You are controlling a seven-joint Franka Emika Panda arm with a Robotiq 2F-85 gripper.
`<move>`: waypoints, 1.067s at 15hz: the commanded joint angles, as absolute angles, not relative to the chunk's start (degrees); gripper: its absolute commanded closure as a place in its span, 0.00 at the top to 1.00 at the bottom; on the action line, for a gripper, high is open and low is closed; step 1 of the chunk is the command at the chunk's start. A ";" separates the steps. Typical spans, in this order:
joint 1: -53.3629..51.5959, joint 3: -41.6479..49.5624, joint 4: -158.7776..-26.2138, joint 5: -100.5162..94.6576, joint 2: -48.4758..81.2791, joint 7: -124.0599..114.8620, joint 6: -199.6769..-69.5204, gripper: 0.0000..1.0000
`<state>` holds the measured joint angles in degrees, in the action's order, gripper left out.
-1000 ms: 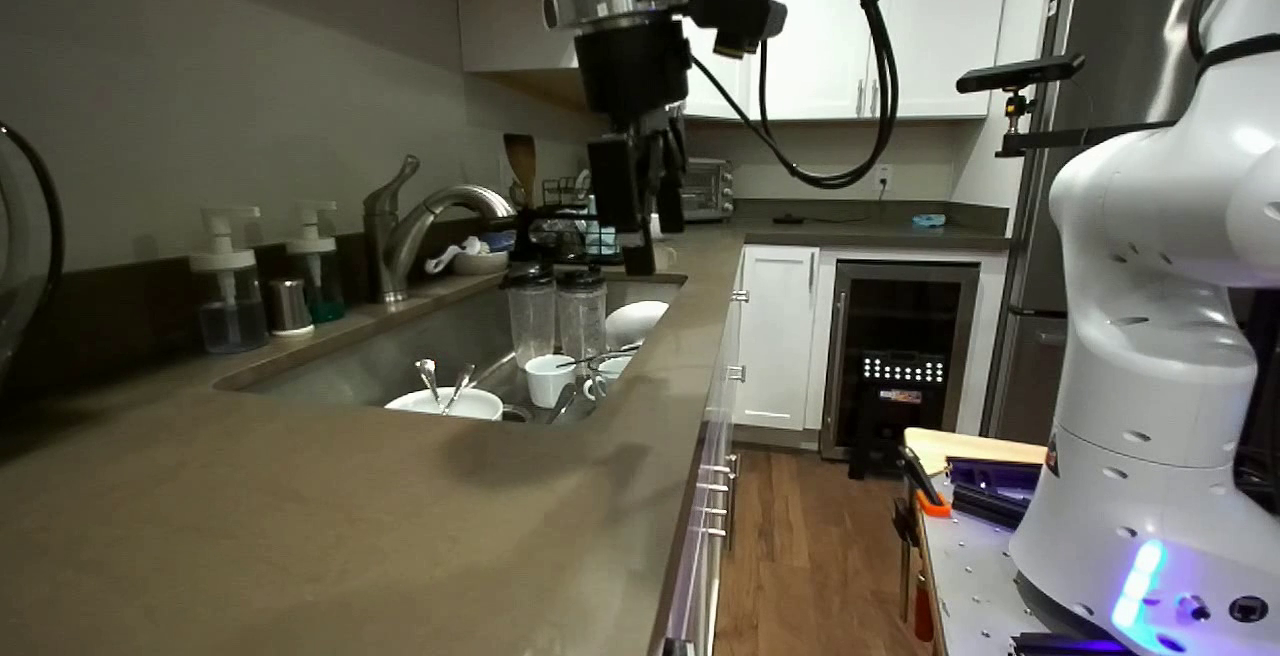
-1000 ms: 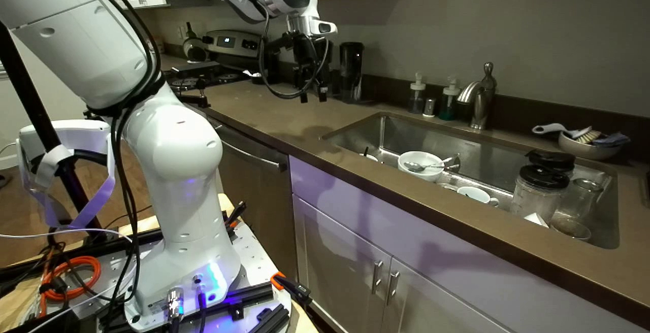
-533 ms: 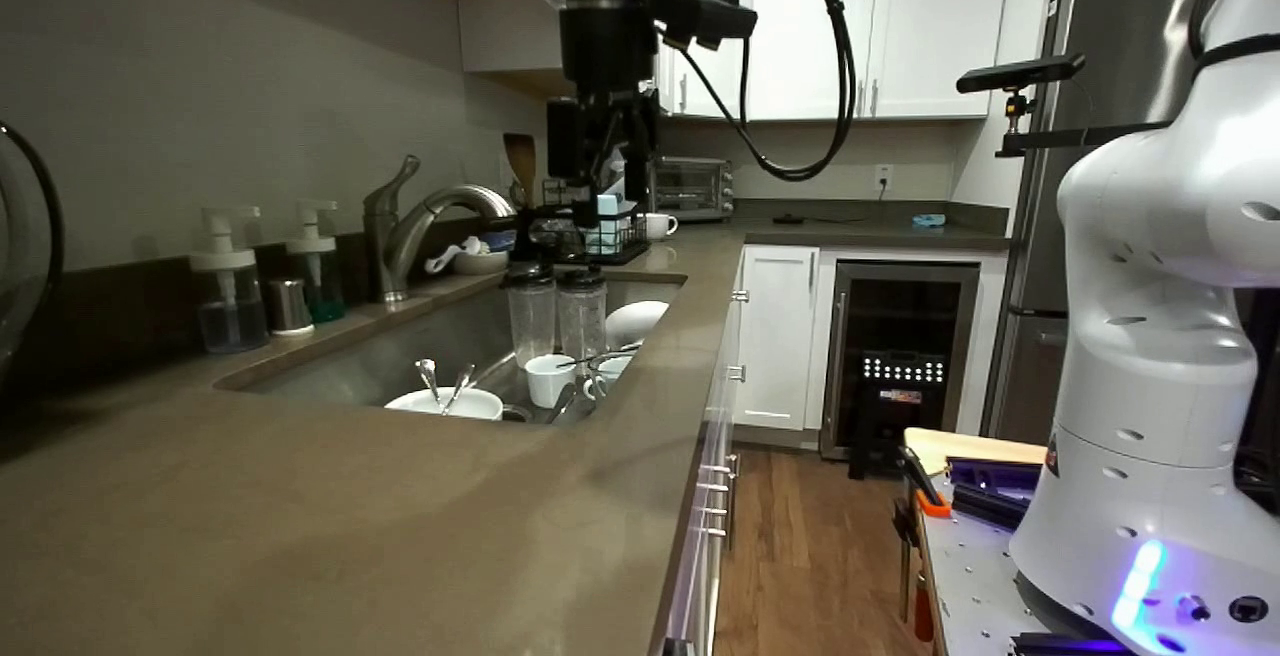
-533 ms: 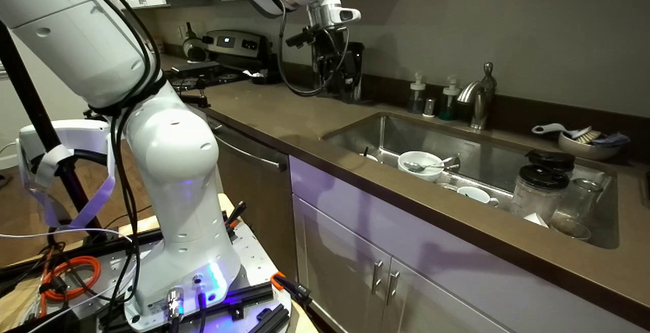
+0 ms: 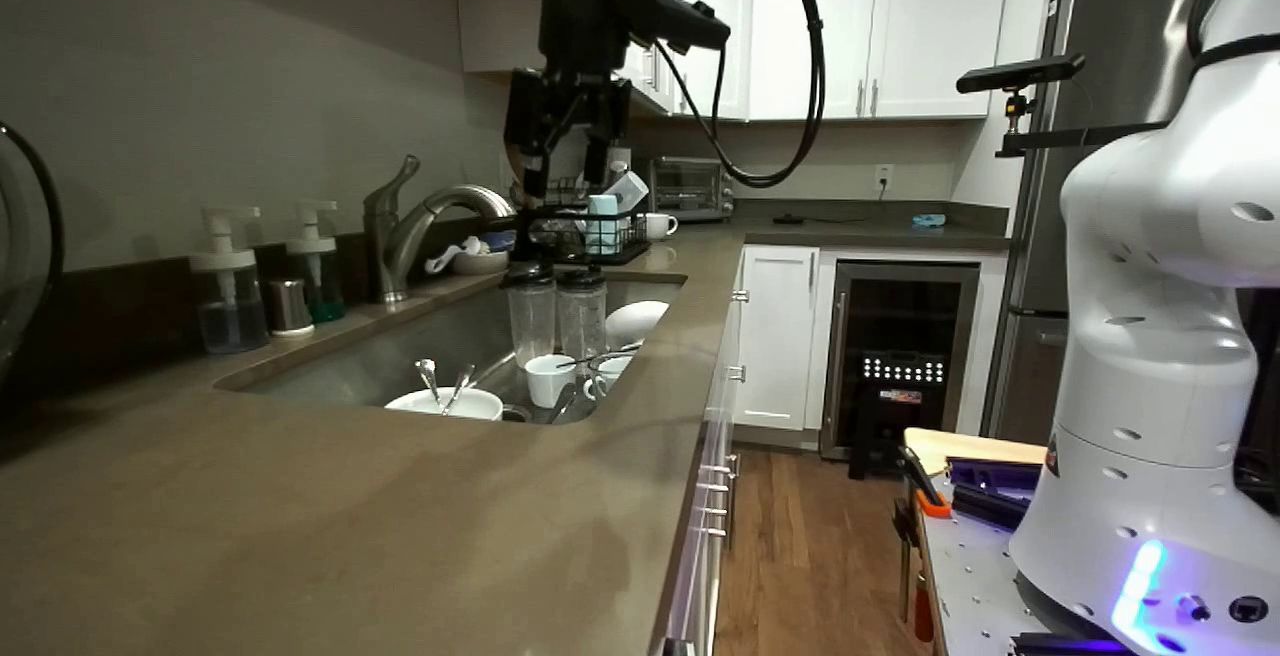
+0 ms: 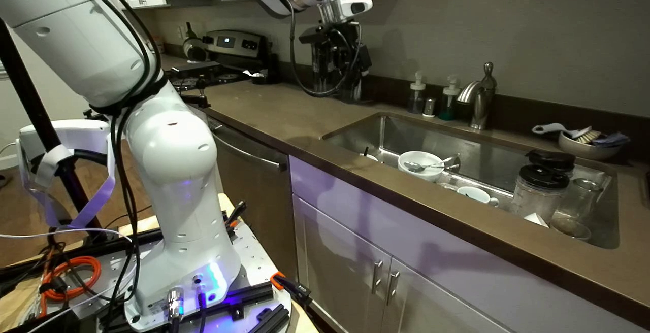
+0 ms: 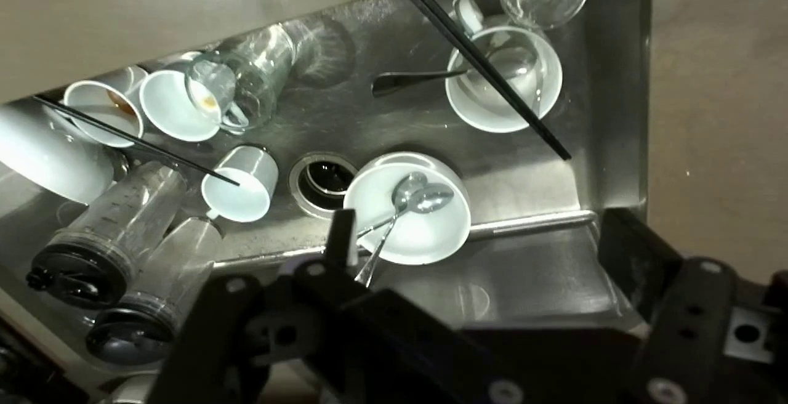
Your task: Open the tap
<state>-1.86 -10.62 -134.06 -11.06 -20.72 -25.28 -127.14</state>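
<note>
The single-lever kitchen tap (image 5: 390, 271) stands on the strip of countertop (image 5: 350, 526) behind the sink (image 6: 442, 140), on the far side, close to the grey wall (image 6: 558, 43). It is satin-silver metal from top to foot, stout in the body, with a round collar (image 5: 394, 294) where it meets the counter. A slim lever (image 5: 405, 171) crowns the upright body; in an exterior view it slants up to the right and ends in a rounded tip. The spout (image 5: 460, 196) leaves the body low down, climbs in a smooth arch and bends over on the sink side, finishing in a broad, blunt nozzle (image 5: 497, 202) turned downward. Pale highlights run along the arch, while its flanks go a darker grey.

Left of the tap in both exterior views are a teal-filled pump soap dispenser (image 6: 449, 102), a small metal tumbler (image 6: 429, 107) and a second pump dispenser (image 6: 417, 97); to the right sits a bowl (image 6: 581, 149) holding a white-handled brush (image 6: 553, 128).

In an exterior view the gripper (image 5: 565, 178) hangs in the air, higher than the spout and to its right, apart from the tap. Its fingers (image 7: 634, 256) are released and spread wide in the wrist view.

Below them, a white bowl (image 7: 440, 241) with two crossed spoons (image 7: 434, 197) sits just right of the drain (image 7: 332, 177), and a white mug (image 7: 255, 167) sits to the left, the tip of a black chopstick (image 7: 160, 151) at its mouth. In both exterior views two black-lidded clear jars (image 6: 539, 193) stand side by side toward the right of the sink
</note>
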 commanded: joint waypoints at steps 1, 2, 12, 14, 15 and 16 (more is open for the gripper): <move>-0.18 -10.56 -133.74 -13.86 -19.75 -25.13 -133.11 1.00; 0.28 -10.46 -133.69 -14.66 -19.50 -25.05 -134.65 1.00; 3.23 -5.37 -132.35 -15.38 -14.27 -17.89 -148.54 1.00; 3.91 -4.32 -130.54 -15.71 -12.51 -16.06 -150.54 1.00; 4.30 -4.02 -129.51 -16.06 -11.61 -15.52 -151.46 1.00; 4.54 -3.61 -128.13 -16.23 -10.64 -14.79 -152.06 1.00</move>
